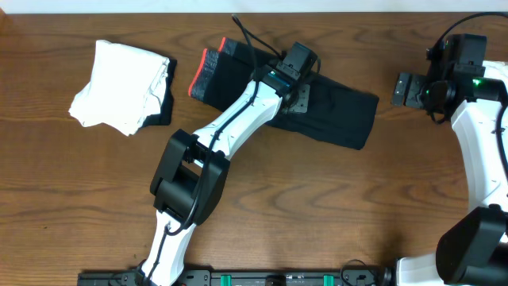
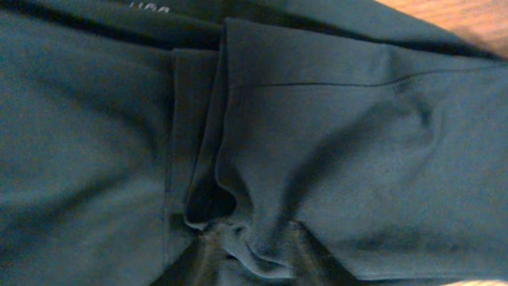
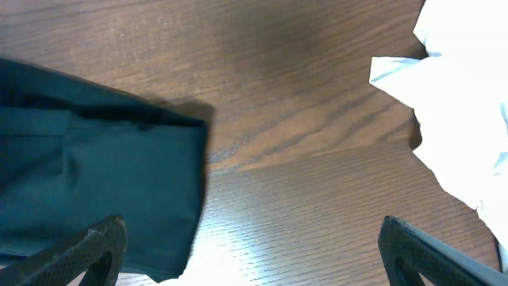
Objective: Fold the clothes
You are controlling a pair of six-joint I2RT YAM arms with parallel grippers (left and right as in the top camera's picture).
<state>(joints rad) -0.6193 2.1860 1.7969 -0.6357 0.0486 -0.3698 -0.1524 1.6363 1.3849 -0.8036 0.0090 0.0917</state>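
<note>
A black garment (image 1: 341, 115) with a red waistband (image 1: 198, 75) lies across the middle of the table. My left gripper (image 1: 295, 97) is above its middle. In the left wrist view the garment (image 2: 357, 143) fills the frame and the gripper's fingers (image 2: 250, 246) are partly open above it. My right gripper (image 1: 405, 89) is open and empty, just beyond the garment's right end. In the right wrist view its fingers (image 3: 250, 254) are wide apart over bare wood, with the garment's end (image 3: 95, 175) at the left.
A folded pile of white clothes (image 1: 123, 83) on something dark lies at the far left. A white cloth (image 1: 496, 75) lies at the right edge by the right arm and also shows in the right wrist view (image 3: 460, 103).
</note>
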